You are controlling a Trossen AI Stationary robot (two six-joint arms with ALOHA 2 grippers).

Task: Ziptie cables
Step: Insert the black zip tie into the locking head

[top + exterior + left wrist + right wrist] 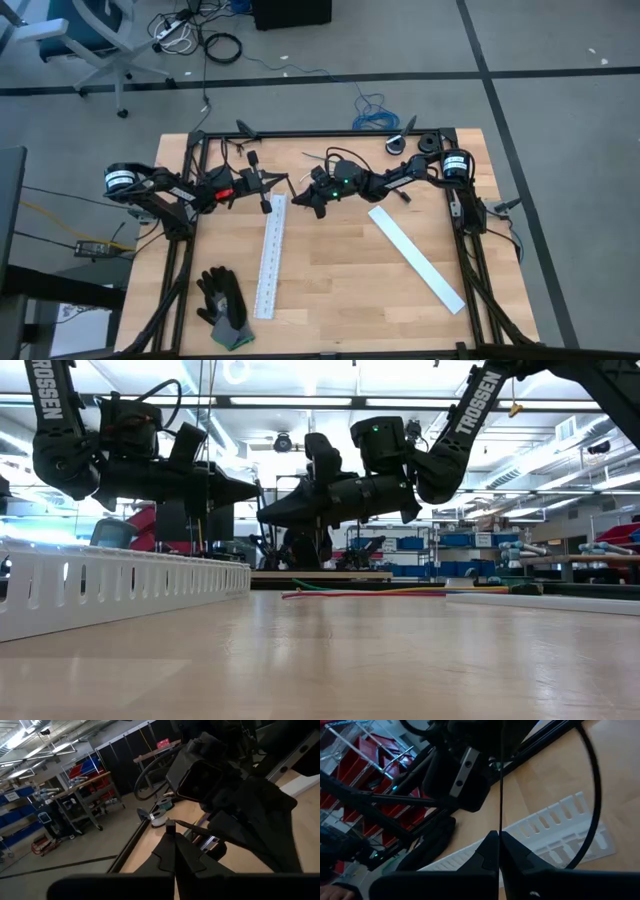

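Both grippers hang tip to tip in the air above the far end of a white slotted strip [271, 255]. My left gripper [276, 186] comes from the table's left and my right gripper [298, 198] from its right. Both are shut on the ziptie [501, 780], a very thin black strip that runs between them. The cables [360, 593], thin red, green, orange and white wires, lie flat on the table near its far side, below my right arm. No gripper touches them. My left gripper pinches a small blocky end of the ziptie [170, 823] between its two fingertips. The fingers lie level, coming from the table's left. The thin strip runs off from there toward my right gripper, clear of the table. My right gripper pinches the ziptie's thin strip [501, 827] between its two fingertips, level, from the table's right. The strip runs up from the fingertips toward my left gripper, across the line of the fingers, and is lifted clear of the table.
A second white strip [415, 258] lies slanted at the right. A black glove [225, 300] lies near the front left. Two black rolls [428, 142] sit at the far right, and a blue wire coil [375, 118] lies beyond the far edge. A black cord [592, 795] curves past my right gripper.
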